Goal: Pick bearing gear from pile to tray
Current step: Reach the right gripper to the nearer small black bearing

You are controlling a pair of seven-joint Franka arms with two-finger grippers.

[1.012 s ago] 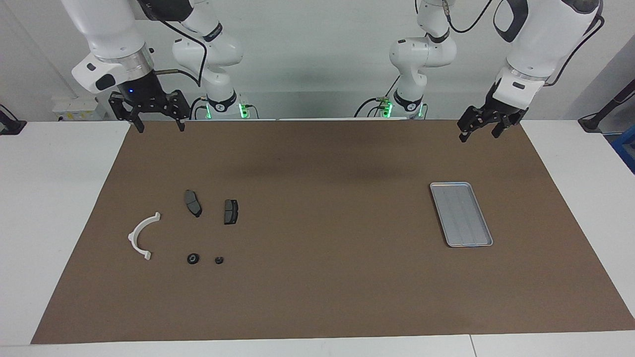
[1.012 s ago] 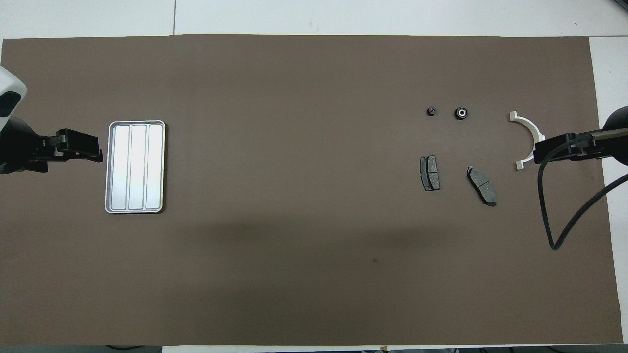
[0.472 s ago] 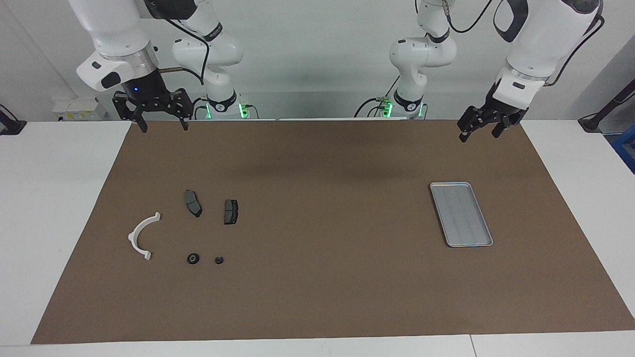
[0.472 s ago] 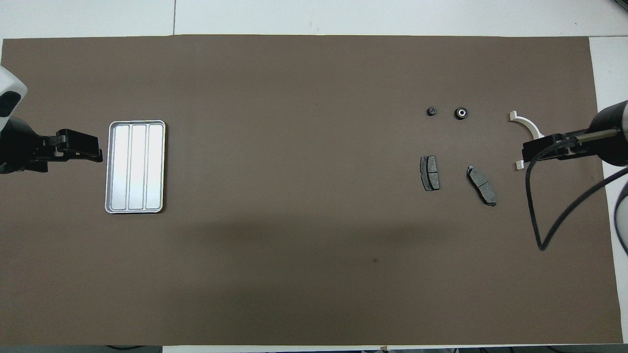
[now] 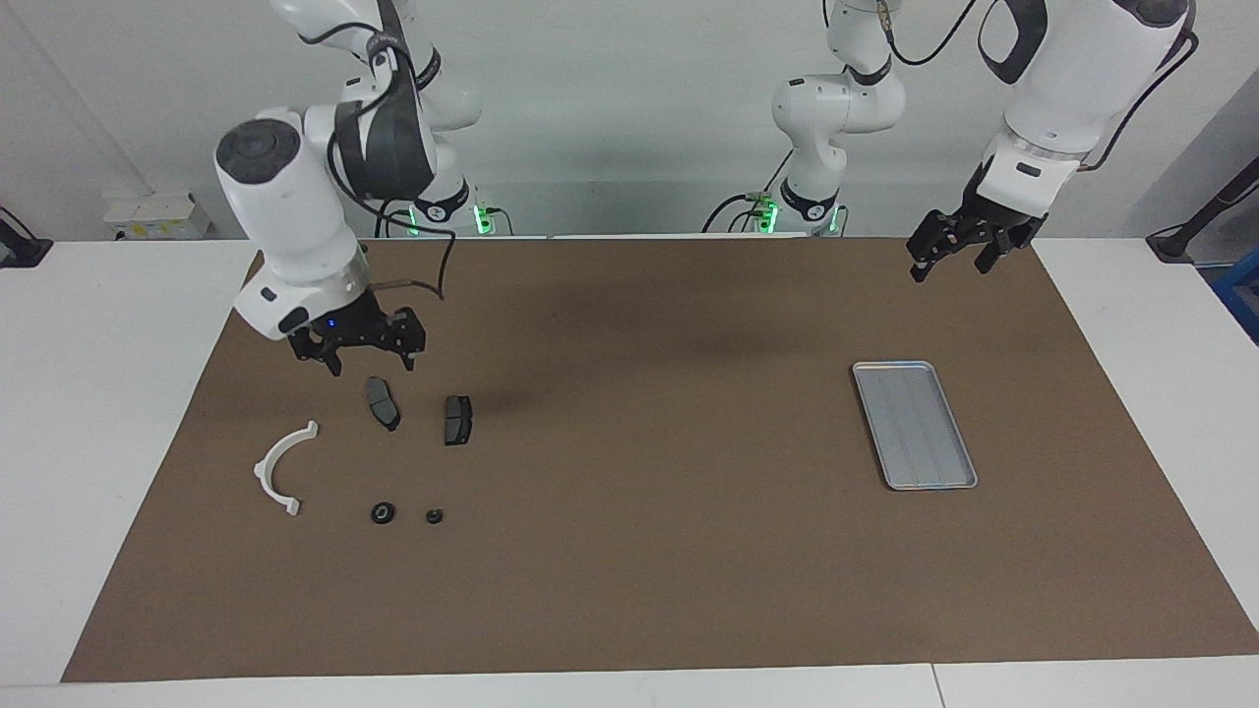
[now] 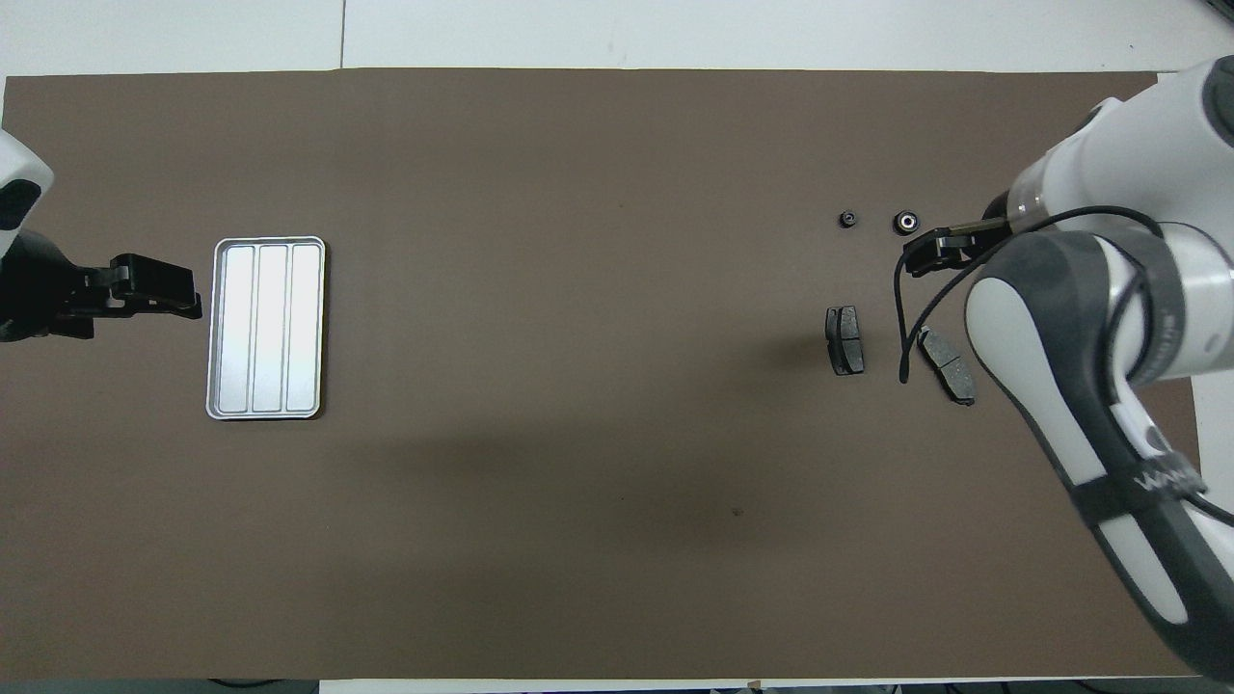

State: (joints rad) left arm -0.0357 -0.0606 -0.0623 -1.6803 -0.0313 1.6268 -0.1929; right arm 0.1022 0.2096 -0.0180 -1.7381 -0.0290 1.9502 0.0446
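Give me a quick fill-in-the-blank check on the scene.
The right gripper hangs over the pile, fingers ___.
The left gripper waits over the mat's end where the ___ lies.
The pile holds ___ brake pads.
Both round pieces lie ___ from the robots than the pads.
Missing: open; tray; two; farther.

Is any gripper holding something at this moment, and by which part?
Nothing is held. The right gripper hangs open above the brake pads, touching none. The left gripper waits open, apart from the tray.
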